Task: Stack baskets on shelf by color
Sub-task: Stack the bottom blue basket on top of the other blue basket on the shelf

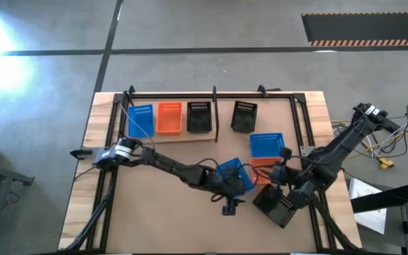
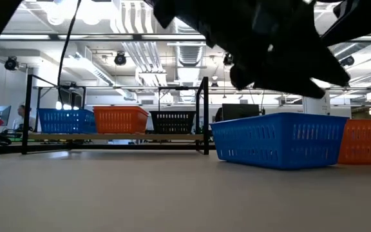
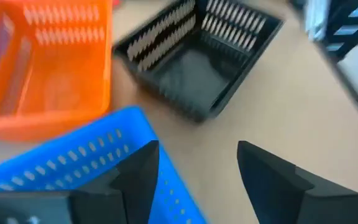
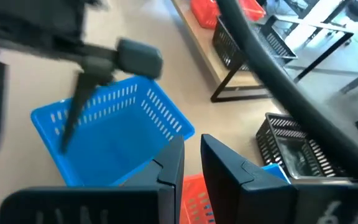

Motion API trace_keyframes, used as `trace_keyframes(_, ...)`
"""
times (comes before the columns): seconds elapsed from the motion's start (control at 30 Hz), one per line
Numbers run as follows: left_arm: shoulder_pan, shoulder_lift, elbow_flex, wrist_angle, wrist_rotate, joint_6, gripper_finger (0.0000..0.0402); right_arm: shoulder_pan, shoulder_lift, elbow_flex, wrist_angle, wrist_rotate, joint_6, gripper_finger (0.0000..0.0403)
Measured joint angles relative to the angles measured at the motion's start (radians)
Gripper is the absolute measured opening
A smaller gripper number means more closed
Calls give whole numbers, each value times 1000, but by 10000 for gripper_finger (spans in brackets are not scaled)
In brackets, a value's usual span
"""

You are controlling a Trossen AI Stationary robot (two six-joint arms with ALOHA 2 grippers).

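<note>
On the shelf (image 1: 167, 134) a blue (image 1: 140, 120), an orange (image 1: 168, 117) and a black basket (image 1: 199, 117) stand side by side. My left gripper (image 3: 197, 149) is open over a blue basket (image 1: 234, 175) at mid-table. One finger is inside that basket's wall (image 3: 173, 186) and one outside, neither plainly touching. My right gripper (image 4: 192, 142) is nearly shut at an orange basket (image 1: 262, 171). The blue and orange baskets (image 2: 279, 138) (image 2: 366, 142) rest flat on the table. My right gripper is above the orange basket, with nothing between its two fingers. It comes slanting down from the table's right side. The basket's bottom rests on the table.
A second blue basket (image 1: 266, 145) lies just beyond the orange one. A black basket (image 1: 244, 115) sits right of the shelf. Another black basket lies under my right arm near the front edge. Black rods (image 2: 205, 116) frame the shelf. Bare tabletop lies front left.
</note>
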Motion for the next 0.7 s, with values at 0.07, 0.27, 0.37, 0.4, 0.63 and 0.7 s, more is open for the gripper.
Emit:
trace_keyframes(0.07, 0, 22, 10, -32, -10, -2, 206, 17, 1, 0, 0, 12, 6, 47)
trace_keyframes(0.27, -2, 57, 3, -109, -71, -69, 204, 31, 25, -2, 4, 25, 12, 47)
trace_keyframes(0.37, -2, 55, 4, -134, -98, -130, 183, 31, 36, -2, 4, 26, 14, 47)
trace_keyframes(0.4, -2, 55, 3, -135, -105, -134, 170, 31, 40, -2, 3, 26, 14, 47)
trace_keyframes(0.63, -2, 51, 31, -133, -127, -135, 68, 31, 55, -2, 3, 25, 14, 47)
trace_keyframes(0.7, -2, 51, 38, -134, -129, -135, 50, 31, 55, -2, 3, 25, 14, 47)
